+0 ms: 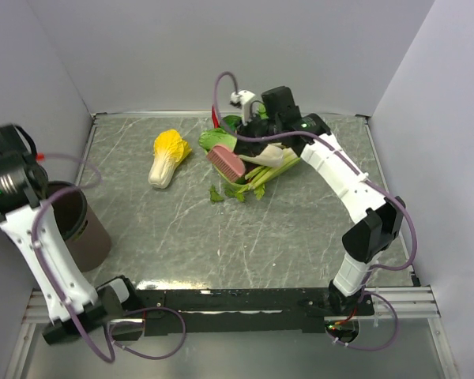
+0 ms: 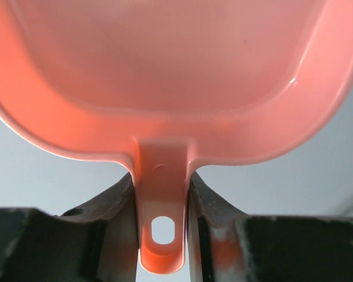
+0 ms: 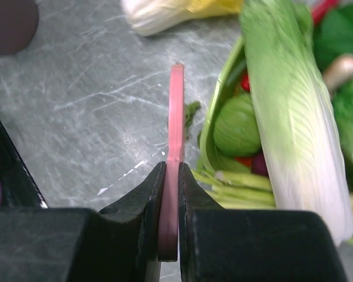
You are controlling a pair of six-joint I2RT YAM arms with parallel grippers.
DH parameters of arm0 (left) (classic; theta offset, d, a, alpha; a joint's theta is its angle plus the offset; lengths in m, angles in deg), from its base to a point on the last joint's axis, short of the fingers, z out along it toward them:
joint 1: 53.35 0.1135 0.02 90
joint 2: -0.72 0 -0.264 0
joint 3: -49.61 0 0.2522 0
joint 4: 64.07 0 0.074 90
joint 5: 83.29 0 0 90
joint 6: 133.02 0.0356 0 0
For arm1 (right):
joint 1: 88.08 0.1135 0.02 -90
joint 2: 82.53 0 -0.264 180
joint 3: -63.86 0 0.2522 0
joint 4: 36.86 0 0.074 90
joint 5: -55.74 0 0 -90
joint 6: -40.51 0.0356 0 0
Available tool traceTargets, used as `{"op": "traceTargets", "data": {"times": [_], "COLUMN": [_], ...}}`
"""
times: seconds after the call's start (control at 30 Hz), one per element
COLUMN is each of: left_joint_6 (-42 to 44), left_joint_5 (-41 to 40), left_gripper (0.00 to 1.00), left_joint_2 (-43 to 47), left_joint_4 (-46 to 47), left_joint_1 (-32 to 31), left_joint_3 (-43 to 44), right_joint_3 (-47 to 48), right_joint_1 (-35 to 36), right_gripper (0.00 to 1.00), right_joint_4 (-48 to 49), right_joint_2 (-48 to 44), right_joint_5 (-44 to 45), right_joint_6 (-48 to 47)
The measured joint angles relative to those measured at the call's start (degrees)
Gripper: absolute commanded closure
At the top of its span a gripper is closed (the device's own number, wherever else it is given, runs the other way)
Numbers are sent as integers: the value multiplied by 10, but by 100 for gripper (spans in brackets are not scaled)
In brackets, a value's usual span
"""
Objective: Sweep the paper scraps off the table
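Top view: the right arm [image 1: 340,174] reaches to the far middle of the grey tabletop [image 1: 300,229], holding a pink brush [image 1: 225,162] in the air above a heap of greens [image 1: 265,170]. Small dark-green paper scraps [image 1: 216,193] lie just in front of the heap, unswept. A yellow cabbage [image 1: 170,156] lies to the left. The left arm [image 1: 39,237] is raised beside a brown bin [image 1: 83,225].

Left wrist view: the left pincer [image 2: 160,200] is grasping the handle of a pink dustpan [image 2: 165,59] (no scraps show in it).

Right wrist view: the right pincer [image 3: 170,188] is clenched on the brush, seen edge-on with a scrap just beside it. The sweeping looks barely begun, and the crowding greens may get in the way
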Motion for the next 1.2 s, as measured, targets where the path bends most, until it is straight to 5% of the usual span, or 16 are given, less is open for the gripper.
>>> {"op": "traceTargets", "data": {"times": [0.13,0.37,0.63,0.9,1.07,1.2], "left_joint_6": [-83,-243,-418,-487,-522,-551], "left_joint_5": [50,165,341,494,546,556], "left_gripper": [99,99,99,99,99,99], "left_joint_2": [-55,-61,-96,-63,-87,-120], "left_joint_4": [42,44,8,10,18,28], "left_joint_1": [0,-2,-32,-40,-60,-111], "left_joint_3": [40,59,272,268,260,247], "right_joint_3": [-5,-163,-250,-243,-231,-230], "right_joint_1": [61,167,210,209,203,214], "right_gripper": [100,100,100,100,100,100], "right_joint_4": [18,156,287,150,24,40], "right_joint_2": [0,0,58,47,-61,-122], "right_joint_5": [12,96,201,164,63,61], "right_joint_6": [-114,-329,-506,-514,-469,-424]}}
